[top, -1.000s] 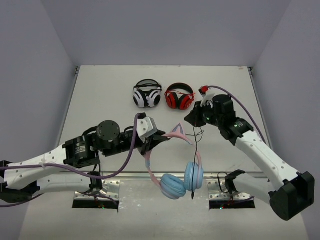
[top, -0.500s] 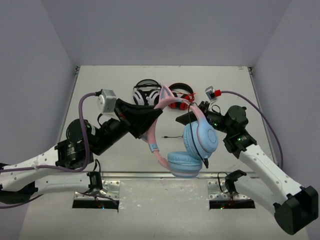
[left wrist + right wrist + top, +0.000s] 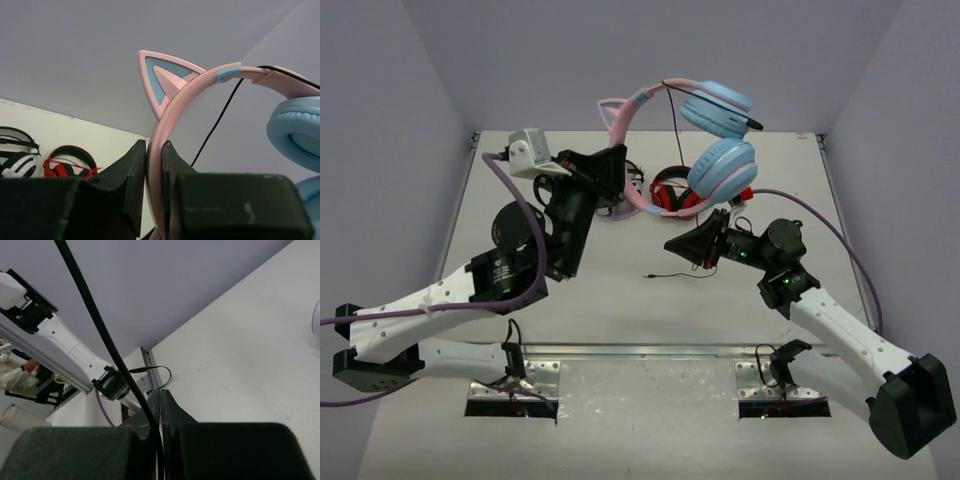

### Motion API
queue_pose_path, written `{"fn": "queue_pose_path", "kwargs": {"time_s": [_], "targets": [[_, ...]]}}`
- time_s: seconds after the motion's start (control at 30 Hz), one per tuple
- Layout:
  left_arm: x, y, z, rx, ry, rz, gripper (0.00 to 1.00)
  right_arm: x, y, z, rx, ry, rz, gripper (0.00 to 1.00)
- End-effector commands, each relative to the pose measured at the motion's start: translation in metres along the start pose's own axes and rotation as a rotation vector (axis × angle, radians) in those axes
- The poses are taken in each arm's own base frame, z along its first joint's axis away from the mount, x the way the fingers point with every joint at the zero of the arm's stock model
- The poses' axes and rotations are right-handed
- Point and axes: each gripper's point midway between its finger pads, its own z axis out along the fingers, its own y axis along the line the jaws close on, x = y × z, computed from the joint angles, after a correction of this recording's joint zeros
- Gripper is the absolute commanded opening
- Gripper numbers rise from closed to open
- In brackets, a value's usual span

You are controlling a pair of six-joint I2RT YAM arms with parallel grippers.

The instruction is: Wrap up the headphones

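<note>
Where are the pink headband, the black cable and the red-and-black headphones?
pink headband (image 3: 158,131): left wrist view, on the band's upright stretch.
black cable (image 3: 96,315): right wrist view, midway along the taut stretch.
red-and-black headphones (image 3: 668,200): top external view, on a red ear cup.

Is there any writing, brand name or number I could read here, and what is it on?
No readable text in any view.
The blue-and-pink headphones, left gripper and right gripper show no logo or label.
Any marking on the arms' black joints is too small to read.
</note>
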Motion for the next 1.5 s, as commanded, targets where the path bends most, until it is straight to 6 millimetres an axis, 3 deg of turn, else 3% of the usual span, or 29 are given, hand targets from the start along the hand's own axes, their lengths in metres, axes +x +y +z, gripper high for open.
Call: {"fn": "queue_pose_path", "kwargs": {"time_s": [0.0,0.07,0.4,0.5,0.6,0.67,0.7,0.8,0.87,0.93,1.03,1.1,1.13,1.23,1.33,1.47], "targets": [[-0.067,0.005,0.023,-0.134,-0.167,-0.132,0.00,0.000,-0.003,0.003,0.018,0.019,-0.046,0.01],[-0.073,0.017,0.041,-0.189,-0.185,-0.117,0.01,0.000,-0.005,0.003,0.034,0.031,-0.058,0.01],[-0.076,0.055,0.076,-0.365,-0.287,0.051,0.00,0.008,0.013,0.005,0.015,0.096,-0.117,0.01],[-0.075,0.082,0.090,-0.430,-0.301,0.130,0.01,0.012,0.022,0.006,0.015,0.125,-0.154,0.01],[-0.072,0.126,0.111,-0.521,-0.294,0.224,0.00,0.016,0.026,0.006,0.033,0.163,-0.187,0.01],[-0.067,0.144,0.119,-0.547,-0.280,0.255,0.00,0.019,0.025,0.007,0.064,0.189,-0.199,0.01],[-0.062,0.171,0.124,-0.604,-0.260,0.292,0.00,0.021,0.024,0.007,0.065,0.205,-0.215,0.01],[-0.054,0.210,0.136,-0.697,-0.228,0.332,0.00,0.021,0.031,0.011,0.053,0.245,-0.231,0.01],[-0.045,0.232,0.138,-0.751,-0.196,0.375,0.01,0.023,0.031,0.011,0.071,0.280,-0.258,0.01],[-0.039,0.238,0.138,-0.752,-0.191,0.396,0.00,0.021,0.029,0.011,0.078,0.297,-0.294,0.01],[-0.009,0.262,0.126,-0.755,-0.117,0.465,0.00,0.018,0.023,0.012,0.102,0.360,-0.346,0.01],[0.007,0.265,0.127,-0.700,-0.075,0.495,0.00,0.013,0.022,0.013,0.116,0.410,-0.369,0.01],[0.022,0.274,0.120,-0.704,-0.045,0.543,0.01,0.018,0.013,0.016,0.127,0.452,-0.387,0.01],[0.058,0.289,0.103,-0.699,0.026,0.608,0.00,0.008,0.010,0.018,0.154,0.523,-0.416,0.01],[0.085,0.291,0.083,-0.634,0.066,0.620,0.00,0.004,0.003,0.018,0.175,0.573,-0.463,0.01],[0.125,0.263,0.064,-0.339,0.154,0.607,0.01,-0.012,-0.012,0.022,0.238,0.621,-0.562,0.01]]}}
